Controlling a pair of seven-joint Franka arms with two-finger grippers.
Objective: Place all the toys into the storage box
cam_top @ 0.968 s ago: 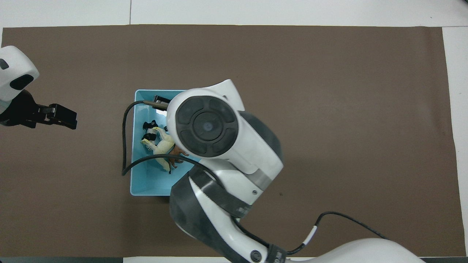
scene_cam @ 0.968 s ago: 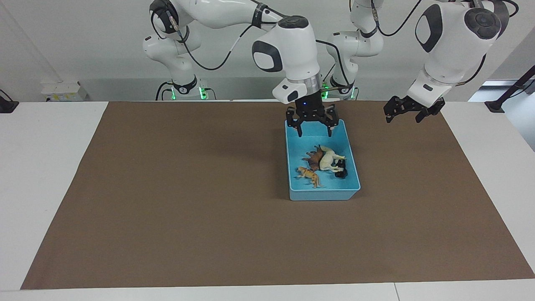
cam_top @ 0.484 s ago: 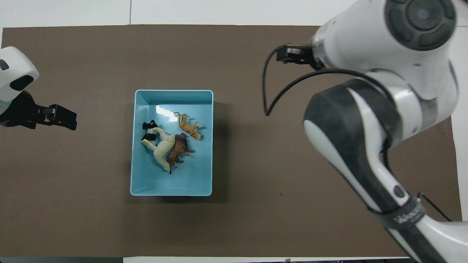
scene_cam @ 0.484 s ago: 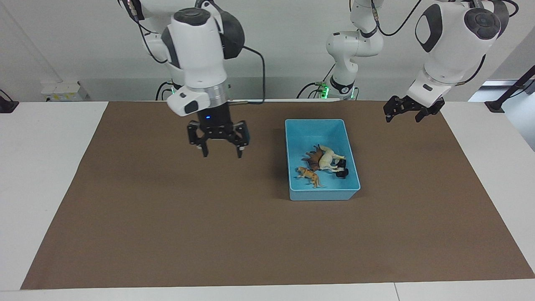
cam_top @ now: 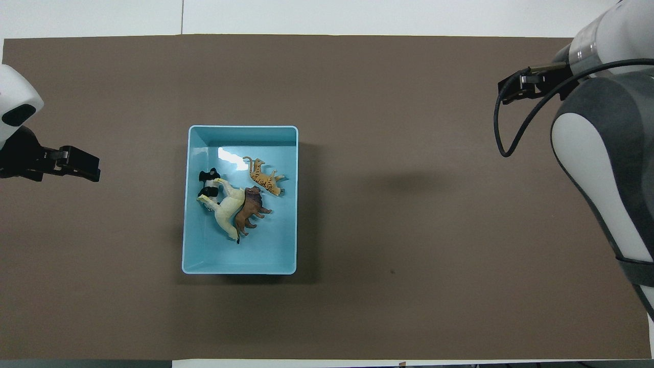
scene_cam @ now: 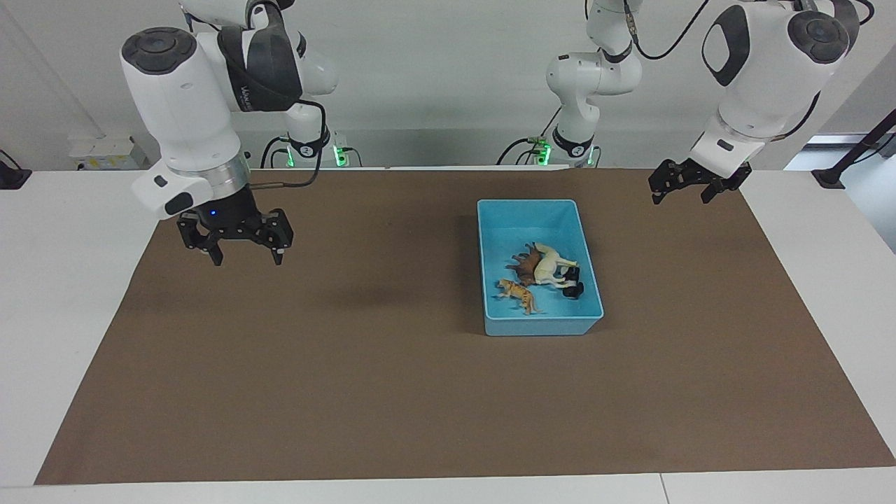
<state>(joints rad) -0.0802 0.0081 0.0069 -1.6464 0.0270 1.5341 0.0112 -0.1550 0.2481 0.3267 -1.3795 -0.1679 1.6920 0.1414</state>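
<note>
All four toys lie in the storage box (scene_cam: 591, 280): tiger (scene_cam: 518, 295), brown animal (scene_cam: 526, 264), horse (scene_cam: 553, 267) and panda (scene_cam: 572, 287) huddled together. The right gripper (scene_cam: 241, 253) hangs over the brown surface (scene_cam: 364, 392) at its own end, jaws spread, empty. The left gripper (scene_cam: 682, 190) waits over its end, its jaws released

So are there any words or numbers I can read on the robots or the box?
None can be read.
Right arm: small lettering on its dark band, too blurred to read.
Box and toys: no writing shows.
</note>
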